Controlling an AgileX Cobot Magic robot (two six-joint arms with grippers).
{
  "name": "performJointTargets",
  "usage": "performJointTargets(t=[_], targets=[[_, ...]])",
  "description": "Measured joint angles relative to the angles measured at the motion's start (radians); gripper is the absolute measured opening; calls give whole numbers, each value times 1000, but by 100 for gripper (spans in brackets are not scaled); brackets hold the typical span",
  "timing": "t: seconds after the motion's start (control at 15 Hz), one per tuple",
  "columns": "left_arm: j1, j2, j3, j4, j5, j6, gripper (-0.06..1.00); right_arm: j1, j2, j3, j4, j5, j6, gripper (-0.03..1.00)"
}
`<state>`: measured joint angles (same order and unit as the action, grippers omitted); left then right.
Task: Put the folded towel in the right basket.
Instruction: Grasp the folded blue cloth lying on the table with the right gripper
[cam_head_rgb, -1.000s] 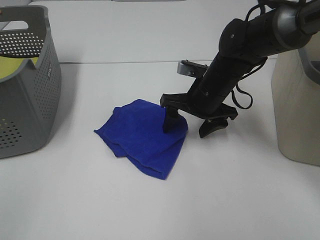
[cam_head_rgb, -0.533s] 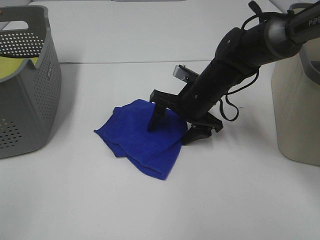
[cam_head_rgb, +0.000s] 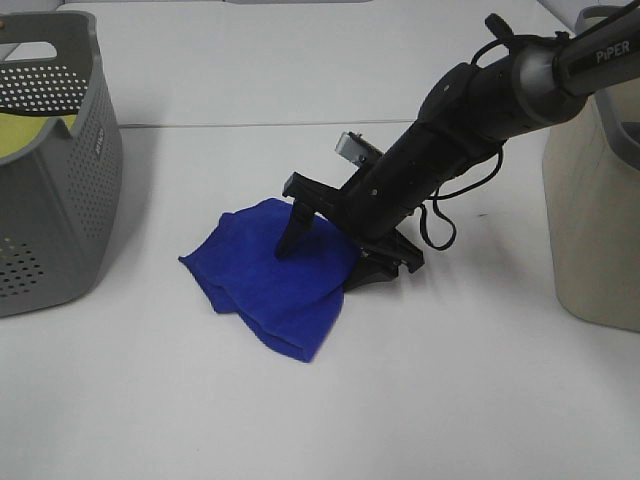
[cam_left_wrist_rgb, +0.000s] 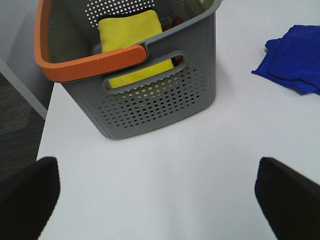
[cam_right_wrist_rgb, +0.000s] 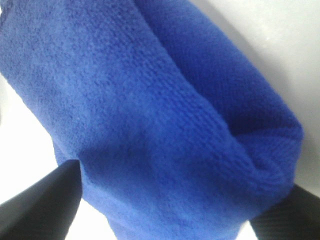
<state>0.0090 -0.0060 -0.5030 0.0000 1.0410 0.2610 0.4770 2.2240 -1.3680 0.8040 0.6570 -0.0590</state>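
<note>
The folded blue towel (cam_head_rgb: 270, 280) lies on the white table near the middle. It also shows in the left wrist view (cam_left_wrist_rgb: 295, 57) and fills the right wrist view (cam_right_wrist_rgb: 150, 115). My right gripper (cam_head_rgb: 335, 255) is open and low over the towel's right part. One finger (cam_head_rgb: 292, 232) presses on top of the towel, the other (cam_head_rgb: 385, 270) rests on the table at its right edge. In the right wrist view the towel bulges between the two fingers (cam_right_wrist_rgb: 40, 200). The beige right basket (cam_head_rgb: 595, 220) stands at the right edge. My left gripper (cam_left_wrist_rgb: 160, 200) is open and empty by the left basket.
A grey perforated basket (cam_head_rgb: 50, 170) with an orange handle (cam_left_wrist_rgb: 90, 62) stands at the left and holds a yellow towel (cam_left_wrist_rgb: 132, 45). The table's left edge (cam_left_wrist_rgb: 45, 135) drops off beside it.
My right gripper has moved left and lower across the towel, its upper finger sliding farther onto the cloth. The towel has shifted slightly left and bunched. It stays open.
</note>
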Motion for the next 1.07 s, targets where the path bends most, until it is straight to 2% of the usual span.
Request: performJointTargets(t=[0.27,0.6,0.73,0.8,1.07], targets=[[0,0,0,0,0,0,99,5,5,-2,36,5,-1,82],[0,0,0,0,0,0,99,86,8,-2,45,-55,-1,79],[0,0,0,0,0,0,99,101,11,-2,47,-69,-1,72],[0,0,0,0,0,0,99,104,13,-2,44,-72,-1,65],[0,0,0,0,0,0,99,104,25,4,27,-83,-9,17]])
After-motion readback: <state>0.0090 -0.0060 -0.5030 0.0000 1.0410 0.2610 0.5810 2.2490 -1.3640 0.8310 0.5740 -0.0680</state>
